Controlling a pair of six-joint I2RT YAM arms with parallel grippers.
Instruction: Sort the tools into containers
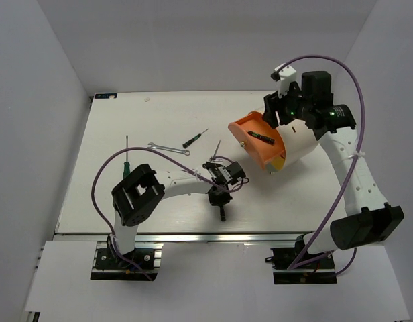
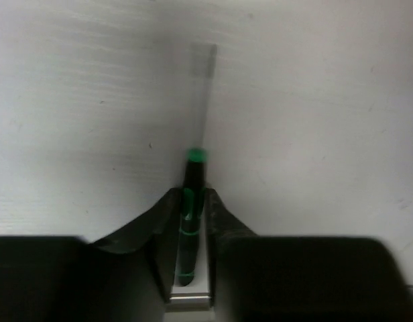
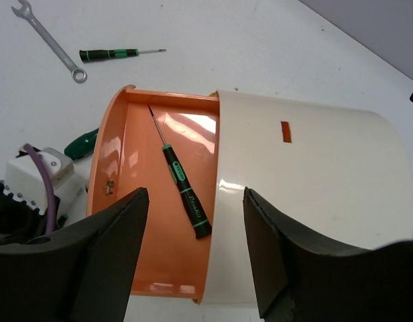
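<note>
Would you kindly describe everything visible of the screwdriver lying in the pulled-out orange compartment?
The screwdriver is small: a black handle with green bands, seemingly plastic, and a thin metal shaft. It lies flat and slanted on the floor of the orange compartment, which juts from the cream drum, tip near a side wall, handle end by the drum's edge. Nothing else appears to touch it; the right gripper hangs open, fingers either side.
</note>
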